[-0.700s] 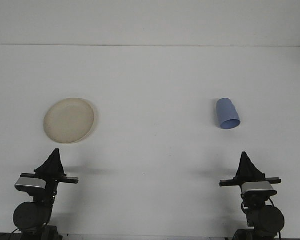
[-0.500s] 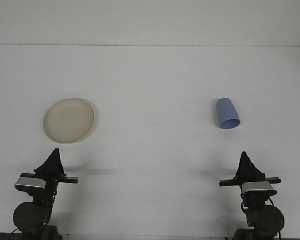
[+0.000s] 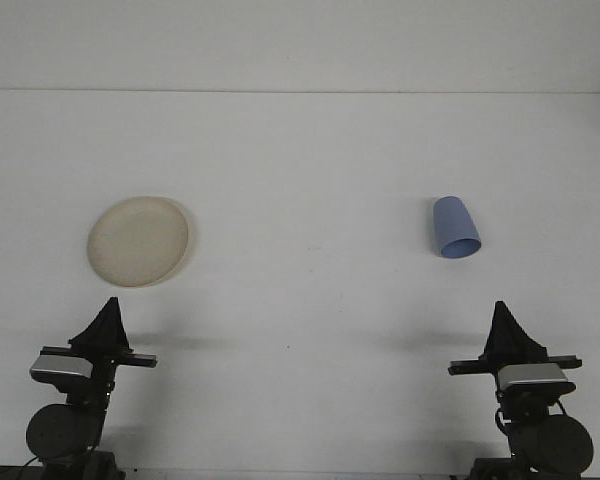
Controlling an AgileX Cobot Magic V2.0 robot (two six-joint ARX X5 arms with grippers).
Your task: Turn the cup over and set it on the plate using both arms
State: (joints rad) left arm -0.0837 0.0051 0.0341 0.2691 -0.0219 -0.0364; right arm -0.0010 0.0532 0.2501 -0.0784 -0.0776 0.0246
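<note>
A blue cup (image 3: 454, 227) lies on its side on the white table, right of centre, with its open mouth facing the near edge. A round cream plate (image 3: 139, 241) lies flat on the left side, with nothing on it. My left gripper (image 3: 111, 304) sits low at the near left, just in front of the plate, fingers pressed together into a point and holding nothing. At the near right, my right gripper (image 3: 501, 307) is in the same pose, in front of the cup and a little to its right, and holds nothing.
The white table (image 3: 300, 170) runs back to a pale wall, with its far edge a thin line across the top of the view. Both arm bases stand at the near edge.
My right gripper and its arm have shifted a little to the right. The cup, the plate and the left arm have stayed where they were.
</note>
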